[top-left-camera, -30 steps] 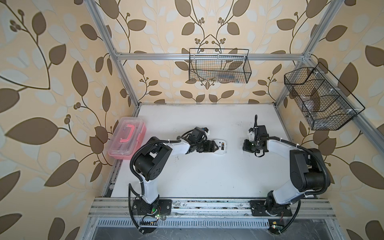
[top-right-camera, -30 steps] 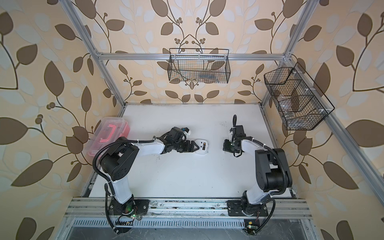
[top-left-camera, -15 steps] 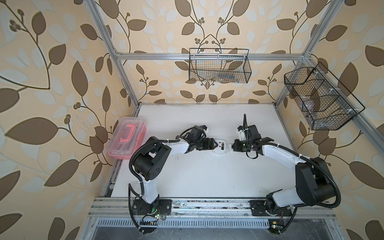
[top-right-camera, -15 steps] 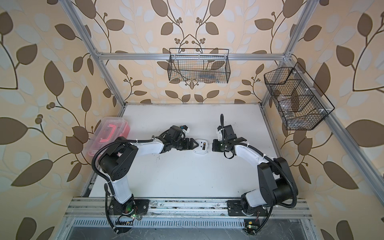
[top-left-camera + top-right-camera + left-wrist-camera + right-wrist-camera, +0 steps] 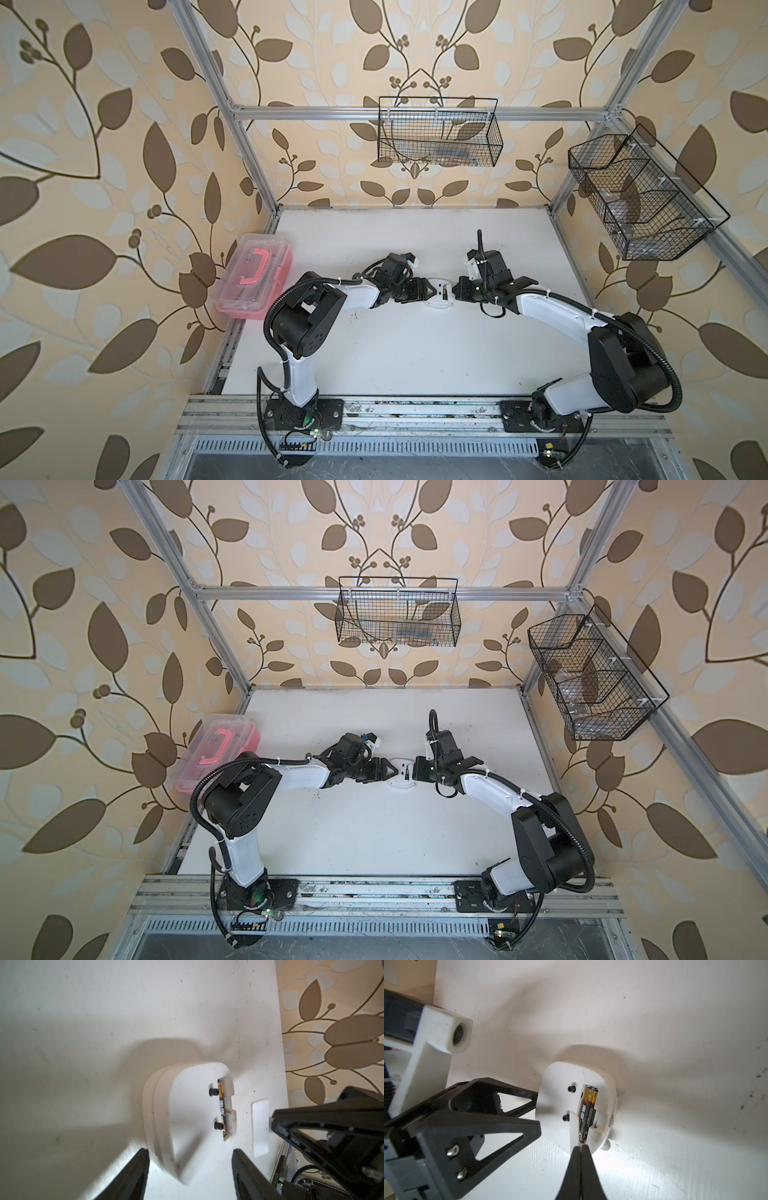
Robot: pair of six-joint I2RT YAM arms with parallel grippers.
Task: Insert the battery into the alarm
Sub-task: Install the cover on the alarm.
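Note:
The white alarm (image 5: pixel 440 293) (image 5: pixel 402 776) lies face down mid-table, its plain back up. Its slot is uncovered and the black battery (image 5: pixel 588 1109) (image 5: pixel 222 1105) with a copper-gold end lies inside. My left gripper (image 5: pixel 190 1150) (image 5: pixel 431 289) is open, one finger on each side of the alarm's (image 5: pixel 187 1118) near end, with small gaps. My right gripper (image 5: pixel 580 1146) (image 5: pixel 457 291) is shut on a thin white battery cover (image 5: pixel 573 1128) (image 5: pixel 259 1126), held at the slot's edge on the alarm's (image 5: pixel 560 1095) other side.
A clear box with a pink handle (image 5: pixel 253 282) sits at the table's left edge. Two black wire baskets hang off the frame, one at the back (image 5: pixel 438 133) and one at the right (image 5: pixel 640 195). Both arms meet mid-table.
My right arm has swung left from the right side of the table to the alarm, carrying the cover. My left jaws have narrowed around the alarm.

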